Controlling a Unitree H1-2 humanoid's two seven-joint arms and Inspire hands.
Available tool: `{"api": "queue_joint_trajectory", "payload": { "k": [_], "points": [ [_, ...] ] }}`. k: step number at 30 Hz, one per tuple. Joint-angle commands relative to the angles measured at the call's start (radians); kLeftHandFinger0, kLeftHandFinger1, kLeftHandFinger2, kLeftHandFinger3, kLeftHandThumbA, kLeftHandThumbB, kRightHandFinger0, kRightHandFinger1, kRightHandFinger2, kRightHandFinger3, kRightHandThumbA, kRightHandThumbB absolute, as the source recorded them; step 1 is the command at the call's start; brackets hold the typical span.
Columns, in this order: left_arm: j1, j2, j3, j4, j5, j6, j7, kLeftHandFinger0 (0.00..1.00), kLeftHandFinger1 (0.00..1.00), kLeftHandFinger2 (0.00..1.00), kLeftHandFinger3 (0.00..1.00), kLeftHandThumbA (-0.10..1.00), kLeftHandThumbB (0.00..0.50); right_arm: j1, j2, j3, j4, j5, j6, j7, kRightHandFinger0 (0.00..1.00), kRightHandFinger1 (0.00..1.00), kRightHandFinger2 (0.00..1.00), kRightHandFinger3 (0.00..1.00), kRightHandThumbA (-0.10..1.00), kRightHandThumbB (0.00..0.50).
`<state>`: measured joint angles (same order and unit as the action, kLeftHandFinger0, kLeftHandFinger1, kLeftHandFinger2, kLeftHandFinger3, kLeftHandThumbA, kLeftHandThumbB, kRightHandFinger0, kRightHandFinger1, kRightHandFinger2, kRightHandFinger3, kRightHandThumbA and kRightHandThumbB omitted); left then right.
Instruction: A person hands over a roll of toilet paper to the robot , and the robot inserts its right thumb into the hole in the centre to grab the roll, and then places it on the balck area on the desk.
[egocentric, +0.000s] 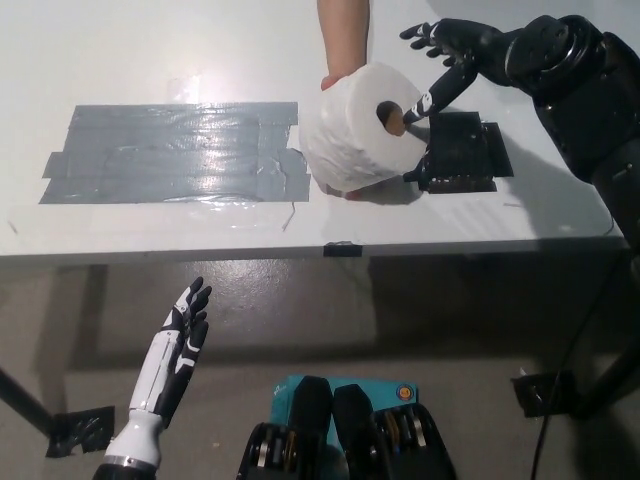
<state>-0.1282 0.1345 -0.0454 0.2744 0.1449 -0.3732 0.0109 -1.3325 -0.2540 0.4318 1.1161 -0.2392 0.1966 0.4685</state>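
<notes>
Head cam is all I've got, looking steeply down on the desk (120, 60) and the floor in front of it.

Roll (358, 128) is held out over the desk by a person's hand (340, 82) reaching in from the top edge, forearm straight down the middle of the shot. It sits on its side with the core hole facing the right hand. It's up in the person's grip, not resting on the surface as far as I can tell, and it hangs between the grey tape patch (175, 152) and the black area (460, 152), partly covering the black area's left edge.

Right hand (445, 60) comes in from the upper right. Fingers are spread wide apart and holding nothing. One black-and-white digit points down and left, with its tip right at the mouth of the hole; I can't tell if it's actually inside yet.

Left hand (180, 340) is down at the lower left, below the desk edge, over the floor, loose with fingers apart, gripping nothing.

Small dark tab (343, 249) sits on the desk's front edge.
</notes>
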Motion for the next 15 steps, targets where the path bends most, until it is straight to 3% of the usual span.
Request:
{"api": "queue_joint_trajectory", "payload": {
  "k": [1,9,15],
  "points": [
    [-0.013,0.012,-0.001,-0.026,0.008,-0.039,-0.002,1.0,1.0,1.0,1.0,0.97,0.179,-0.046,0.0,0.001,-0.004,-0.048,-0.083,-0.065,1.0,1.0,1.0,1.0,1.0,0.459],
    [-0.017,0.013,0.001,-0.032,0.016,-0.029,0.002,1.0,1.0,1.0,1.0,0.98,0.178,-0.043,0.039,-0.027,0.048,-0.057,-0.169,-0.172,1.0,1.0,1.0,1.0,1.0,0.439],
    [-0.02,0.011,0.002,-0.026,0.011,-0.043,0.001,1.0,1.0,1.0,1.0,0.97,0.167,-0.044,0.066,-0.053,0.087,-0.055,-0.19,-0.215,1.0,1.0,1.0,1.0,1.0,0.47]
  ]
}}
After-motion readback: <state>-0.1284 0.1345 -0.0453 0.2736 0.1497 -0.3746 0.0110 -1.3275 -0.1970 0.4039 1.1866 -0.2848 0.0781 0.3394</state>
